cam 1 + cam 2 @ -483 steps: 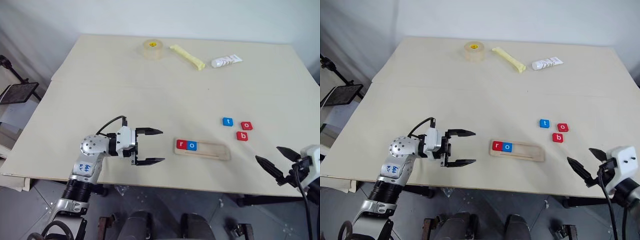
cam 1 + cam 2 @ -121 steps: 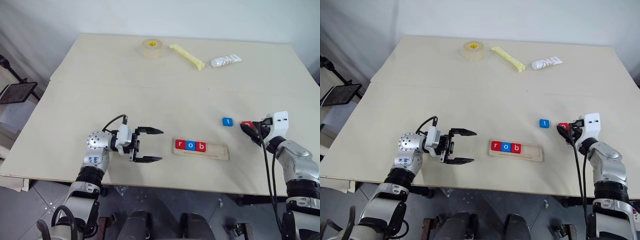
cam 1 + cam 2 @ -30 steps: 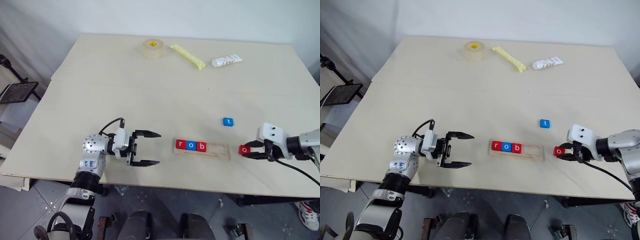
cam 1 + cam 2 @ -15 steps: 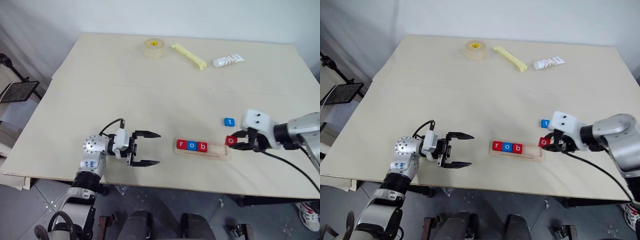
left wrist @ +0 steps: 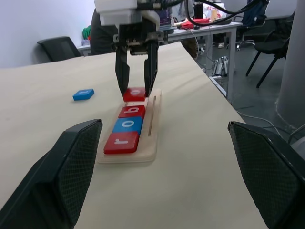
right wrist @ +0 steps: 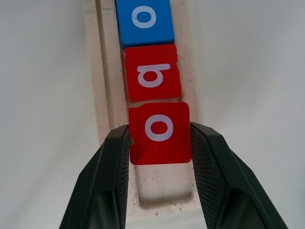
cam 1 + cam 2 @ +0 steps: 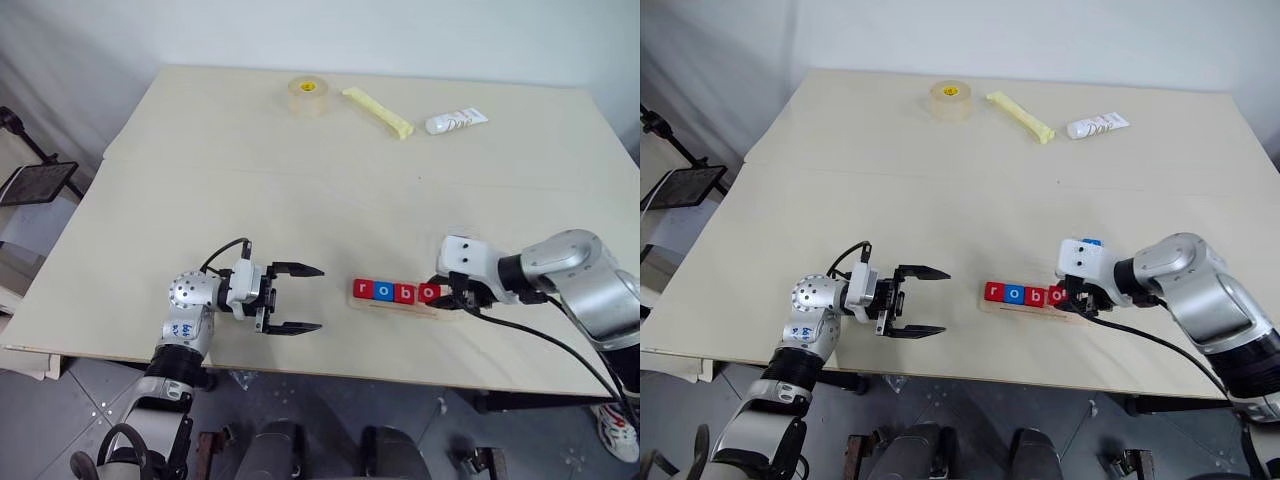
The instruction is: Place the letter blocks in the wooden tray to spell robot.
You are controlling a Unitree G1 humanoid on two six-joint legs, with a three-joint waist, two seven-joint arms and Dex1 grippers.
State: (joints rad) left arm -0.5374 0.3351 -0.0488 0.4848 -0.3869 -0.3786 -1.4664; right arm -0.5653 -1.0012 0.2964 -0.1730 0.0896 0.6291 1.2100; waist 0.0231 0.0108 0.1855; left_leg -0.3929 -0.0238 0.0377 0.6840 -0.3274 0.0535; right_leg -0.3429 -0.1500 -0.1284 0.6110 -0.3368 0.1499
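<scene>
The wooden tray (image 5: 152, 138) lies near the table's front edge. In its groove sit a red r (image 7: 362, 290), a blue o (image 7: 383, 291) and a red b (image 7: 404, 293), side by side. My right gripper (image 6: 159, 130) points down over the tray, shut on a red o block (image 6: 159, 132). That block is lined up right after the b, over the groove; whether it rests on the bottom I cannot tell. A blue t block (image 5: 83, 94) lies on the table just beyond the tray. My left gripper (image 7: 319, 298) is open and holds nothing, level, to the left of the tray.
A tape roll (image 7: 305, 97), a yellow stick (image 7: 376, 112) and a white tube (image 7: 455, 121) lie along the far side of the table. The table's front edge (image 7: 330, 370) runs close below the tray.
My right gripper has carried the red o leftward from the table right of the tray to the groove beside the b. The left arm has stayed still.
</scene>
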